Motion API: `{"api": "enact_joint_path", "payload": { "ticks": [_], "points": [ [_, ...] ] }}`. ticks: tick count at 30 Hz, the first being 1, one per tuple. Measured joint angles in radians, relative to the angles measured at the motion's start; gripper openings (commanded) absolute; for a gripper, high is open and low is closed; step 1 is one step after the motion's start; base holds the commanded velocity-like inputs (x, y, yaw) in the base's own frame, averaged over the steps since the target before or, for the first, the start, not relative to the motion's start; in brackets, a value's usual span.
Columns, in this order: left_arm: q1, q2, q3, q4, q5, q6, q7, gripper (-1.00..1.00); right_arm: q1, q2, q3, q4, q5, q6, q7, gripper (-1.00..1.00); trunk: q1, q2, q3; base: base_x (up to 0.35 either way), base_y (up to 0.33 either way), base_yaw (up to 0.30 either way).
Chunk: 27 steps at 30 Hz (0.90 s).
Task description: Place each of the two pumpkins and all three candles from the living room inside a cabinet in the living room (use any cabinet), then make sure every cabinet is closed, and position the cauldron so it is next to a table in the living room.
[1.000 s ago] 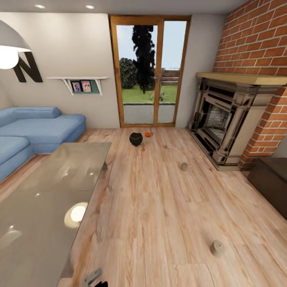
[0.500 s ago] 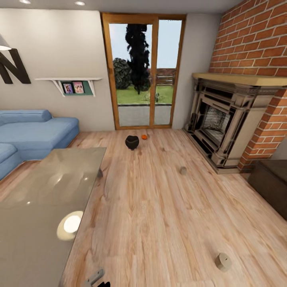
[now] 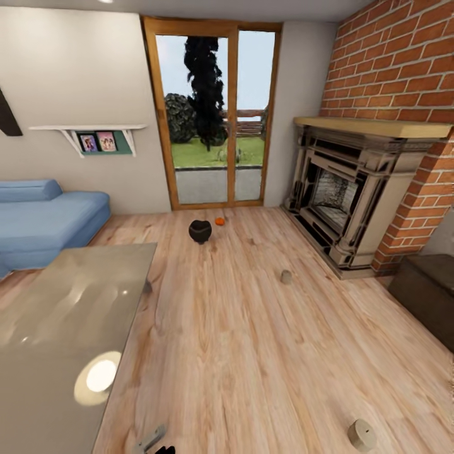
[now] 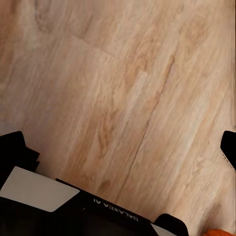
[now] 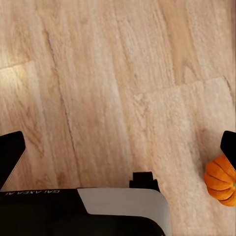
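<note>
Fingers [image 5: 118,147] spread over wood floor [image 3: 252,353]; pumpkin [image 5: 222,180] beside.

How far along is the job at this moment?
Nothing looks done. Cauldron and a pumpkin sit on the floor by the glass door, two candles lie on the floor, another pumpkin beside the right gripper. Nothing is held. All placing remains.

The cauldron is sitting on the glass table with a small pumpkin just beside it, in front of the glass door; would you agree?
Not quite: the cauldron stands on the wooden floor, beyond the far end of the glass table, not on it. The head view shows this. The rest holds: a small pumpkin sits just beside it, in front of the glass door.
</note>
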State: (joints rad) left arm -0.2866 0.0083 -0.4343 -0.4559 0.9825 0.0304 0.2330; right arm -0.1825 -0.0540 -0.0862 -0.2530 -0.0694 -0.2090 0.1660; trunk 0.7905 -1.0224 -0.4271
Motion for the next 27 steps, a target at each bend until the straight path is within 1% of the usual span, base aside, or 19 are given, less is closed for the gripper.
{"api": "enact_joint_path", "payload": {
  "ticks": [11,27],
  "points": [
    [0.0,0.0,-0.004,0.0,0.0,0.0,0.0,1.0,0.001,0.0,0.0,0.0,0.0,0.0,0.0,1.0,0.0,0.0,0.008,0.341,0.02,-0.229],
    [0.0,0.0,-0.005,0.0,0.0,0.0,0.0,1.0,0.0,0.0,0.0,0.0,0.0,0.0,0.0,1.0,0.0,0.0,0.02,0.33,0.077,-0.254]
  ]
}}
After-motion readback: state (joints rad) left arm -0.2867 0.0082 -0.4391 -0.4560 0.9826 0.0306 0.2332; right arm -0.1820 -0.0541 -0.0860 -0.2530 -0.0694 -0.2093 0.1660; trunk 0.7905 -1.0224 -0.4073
